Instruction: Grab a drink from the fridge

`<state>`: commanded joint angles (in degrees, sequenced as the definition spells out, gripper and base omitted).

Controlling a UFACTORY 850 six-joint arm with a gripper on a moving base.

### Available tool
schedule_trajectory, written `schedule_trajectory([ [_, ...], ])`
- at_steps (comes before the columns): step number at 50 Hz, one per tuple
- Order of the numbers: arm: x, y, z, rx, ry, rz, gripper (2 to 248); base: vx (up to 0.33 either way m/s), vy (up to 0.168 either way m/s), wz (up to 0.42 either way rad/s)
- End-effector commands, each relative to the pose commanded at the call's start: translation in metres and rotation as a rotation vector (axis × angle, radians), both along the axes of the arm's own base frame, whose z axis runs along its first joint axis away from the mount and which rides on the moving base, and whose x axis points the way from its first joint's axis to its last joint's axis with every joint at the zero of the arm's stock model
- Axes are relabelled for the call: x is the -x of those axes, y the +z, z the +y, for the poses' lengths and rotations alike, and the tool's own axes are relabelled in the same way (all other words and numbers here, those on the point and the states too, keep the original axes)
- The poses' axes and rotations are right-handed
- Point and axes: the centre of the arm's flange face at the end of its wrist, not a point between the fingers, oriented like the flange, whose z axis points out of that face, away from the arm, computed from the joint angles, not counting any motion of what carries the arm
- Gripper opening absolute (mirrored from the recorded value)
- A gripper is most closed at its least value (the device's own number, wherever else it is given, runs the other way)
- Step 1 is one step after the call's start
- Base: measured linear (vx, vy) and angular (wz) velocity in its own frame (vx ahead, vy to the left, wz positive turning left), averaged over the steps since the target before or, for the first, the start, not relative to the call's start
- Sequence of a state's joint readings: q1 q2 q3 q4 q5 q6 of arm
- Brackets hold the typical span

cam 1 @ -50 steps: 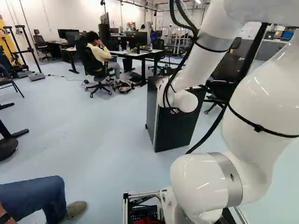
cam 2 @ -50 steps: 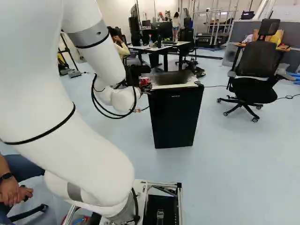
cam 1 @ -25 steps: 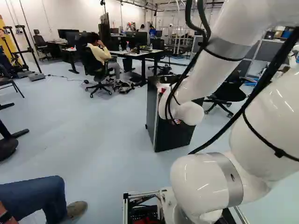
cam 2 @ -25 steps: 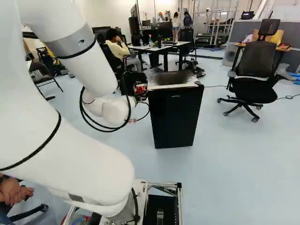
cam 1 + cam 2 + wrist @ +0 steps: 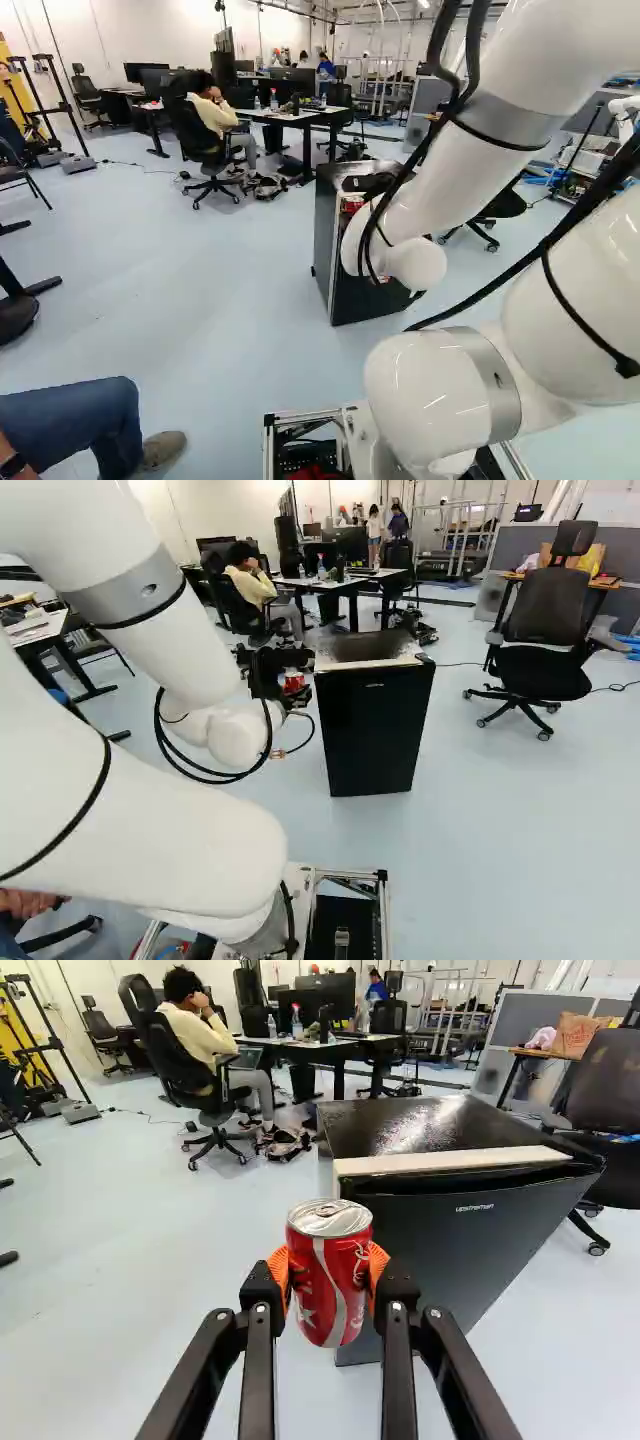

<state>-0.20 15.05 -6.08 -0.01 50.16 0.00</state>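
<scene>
A red can [image 5: 330, 1300] pinched in the claw [image 5: 291, 675], near the black fridge [image 5: 366, 725].
The can sits upright between the orange pads [image 5: 279, 1266], one against each side, its silver top and white wave stripe showing above and between the black fingers. In the wrist view it overlaps the fridge's near corner; in the right base view it shows just left of the fridge's top, whose front edge has a pale strip [image 5: 450, 1160]. The white arm [image 5: 150, 830] reaches toward it from the upper left of that view. Beyond the fridge is a table [image 5: 320, 582] with bottles [image 5: 297, 1026] on it, and well to the fridge's right is a black office chair [image 5: 547, 610] on the pale floor [image 5: 500, 850].
</scene>
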Motion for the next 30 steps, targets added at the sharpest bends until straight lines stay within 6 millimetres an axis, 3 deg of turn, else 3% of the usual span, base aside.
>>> schedule_trajectory([
  [30, 0.0072, -0.0028, 0.0010, 0.000, 0.003, 0.005, 97, 0.000, 0.000, 0.000],
])
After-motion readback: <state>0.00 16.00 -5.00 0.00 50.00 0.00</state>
